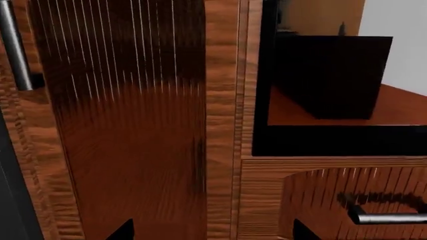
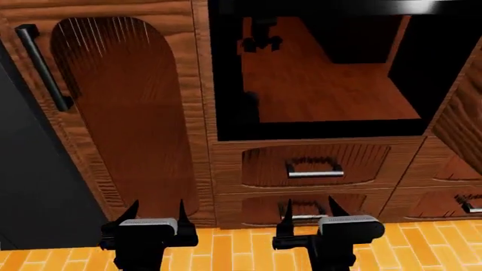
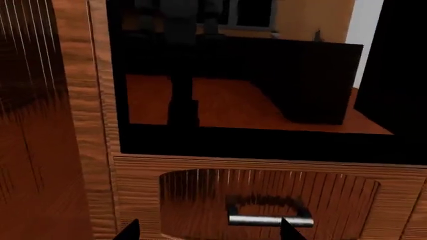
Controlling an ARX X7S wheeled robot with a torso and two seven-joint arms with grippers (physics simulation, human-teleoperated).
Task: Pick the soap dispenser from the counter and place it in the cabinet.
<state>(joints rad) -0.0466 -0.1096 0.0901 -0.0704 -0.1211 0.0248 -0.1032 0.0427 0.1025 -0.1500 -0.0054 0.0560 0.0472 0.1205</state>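
No soap dispenser and no counter can be made out for certain in any view. The cabinet [image 2: 202, 84] of reddish-brown wood fills the head view, with an arched door [image 2: 124, 113] on the left and a glossy black front [image 2: 324, 84] on the right. My left gripper [image 2: 158, 210] stands open and empty low before the door; in its wrist view the left gripper [image 1: 212, 231] faces the cabinet [image 1: 220, 100]. My right gripper [image 2: 309, 209] is open and empty before the drawers, and in its wrist view the right gripper [image 3: 210, 230] faces the cabinet [image 3: 80, 125].
Two arched drawers with silver bar handles [image 2: 315, 174] [image 3: 270, 220] sit below the glossy black front. The door carries a long dark bar handle [image 2: 42, 68]. A black panel [image 2: 30, 186] stands left of the cabinet. A dark boxy shape [image 1: 330, 75] is mirrored in the glossy black front. The floor [image 2: 241, 243] is orange wood.
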